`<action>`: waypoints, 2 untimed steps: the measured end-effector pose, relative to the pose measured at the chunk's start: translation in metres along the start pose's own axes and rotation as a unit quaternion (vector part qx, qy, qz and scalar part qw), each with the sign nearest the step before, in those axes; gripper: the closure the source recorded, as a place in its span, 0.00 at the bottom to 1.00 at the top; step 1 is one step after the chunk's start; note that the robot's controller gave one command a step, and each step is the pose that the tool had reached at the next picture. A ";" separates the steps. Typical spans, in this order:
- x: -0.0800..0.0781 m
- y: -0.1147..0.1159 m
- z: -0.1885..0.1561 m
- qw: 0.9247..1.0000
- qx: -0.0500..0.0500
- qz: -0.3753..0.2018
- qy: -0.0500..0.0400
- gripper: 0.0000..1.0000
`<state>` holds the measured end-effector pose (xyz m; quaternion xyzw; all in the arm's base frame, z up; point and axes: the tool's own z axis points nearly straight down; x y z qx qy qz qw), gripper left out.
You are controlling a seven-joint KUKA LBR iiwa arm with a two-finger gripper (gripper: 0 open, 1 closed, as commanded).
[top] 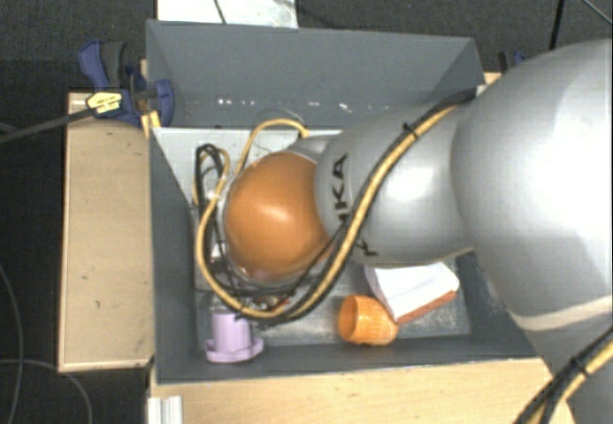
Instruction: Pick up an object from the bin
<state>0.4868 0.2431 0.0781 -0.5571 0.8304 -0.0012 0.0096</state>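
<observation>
**Status.** The pick is not complete. The gripper [251, 293] sits low in the left half of the grey metal bin [316, 68], under the arm's orange domed wrist cover [273, 216]. Whether the gripper is released or clenched cannot be told, because the cover hides it.

**Contents.** All three loose things rest on the bin floor.
- The small lilac plastic piece with a flanged base [232, 336] lies in the front-left corner, apparently just beside the gripper.
- The orange ribbed plastic cup [365, 320] lies on its side near the front edge.
- The white block with an orange edge [417, 288] lies just beside the cup.

**Remaining.** Grasp one thing and lift it out.

**Markings.** The letters "KA" can be read on the silver arm link [412, 192]. The yellow-and-black cable [383, 164] crosses the link beside them.
</observation>
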 end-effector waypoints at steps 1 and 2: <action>0.001 0.002 -0.014 1.000 -0.006 -0.001 0.006 1.00; 0.001 0.002 -0.035 1.000 -0.006 -0.001 0.006 1.00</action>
